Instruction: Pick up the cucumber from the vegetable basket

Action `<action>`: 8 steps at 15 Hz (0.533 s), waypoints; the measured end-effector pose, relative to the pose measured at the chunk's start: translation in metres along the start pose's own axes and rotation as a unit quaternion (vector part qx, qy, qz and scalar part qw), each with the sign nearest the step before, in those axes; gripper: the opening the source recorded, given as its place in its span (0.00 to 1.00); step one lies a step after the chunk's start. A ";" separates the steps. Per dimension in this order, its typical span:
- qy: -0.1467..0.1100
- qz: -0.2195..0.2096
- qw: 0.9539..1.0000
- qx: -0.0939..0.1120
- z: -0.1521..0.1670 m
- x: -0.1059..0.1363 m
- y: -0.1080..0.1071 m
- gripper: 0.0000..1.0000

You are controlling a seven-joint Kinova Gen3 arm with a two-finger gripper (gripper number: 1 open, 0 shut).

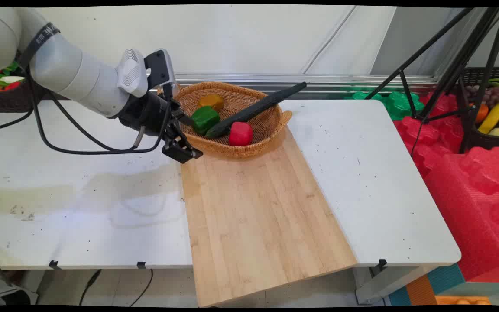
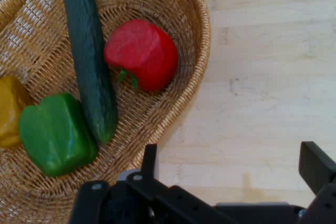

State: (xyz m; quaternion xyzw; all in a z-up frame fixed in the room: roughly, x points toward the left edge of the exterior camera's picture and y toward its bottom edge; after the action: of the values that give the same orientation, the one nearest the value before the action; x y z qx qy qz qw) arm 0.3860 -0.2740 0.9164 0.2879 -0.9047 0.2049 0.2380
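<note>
Gripper [image 1: 183,138] hangs low at the basket's [image 1: 249,149] left rim, w/ jaws spread wide and nothing between them (hand view shows bare board in the gap). One finger is just over the rim, the other out over the board [image 1: 258,208].

Nearest inside: green pepper [image 1: 204,119], just across the rim from the jaws. Cucumber [image 1: 249,112] lies beside it, touching; its long axis runs diagonally across the basket, far end poking over the back rim. Red pepper [image 1: 240,133] sits by the near rim, right of the cucumber tip. Yellow pepper [image 1: 211,102] at the back, behind the green.

Board in front of the basket is bare; table [image 1: 383,186] open both sides.
</note>
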 end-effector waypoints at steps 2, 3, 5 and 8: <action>-0.001 0.001 1.000 0.002 0.000 0.000 -0.001 1.00; -0.001 0.002 1.000 0.002 -0.001 0.000 -0.001 1.00; -0.001 0.003 1.000 0.003 -0.001 -0.001 -0.001 1.00; -0.001 0.004 1.000 0.005 -0.002 -0.001 -0.001 1.00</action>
State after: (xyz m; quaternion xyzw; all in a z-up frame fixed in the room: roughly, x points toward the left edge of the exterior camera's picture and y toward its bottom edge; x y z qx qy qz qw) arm 0.3880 -0.2735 0.9174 0.2853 -0.9052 0.2098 0.2350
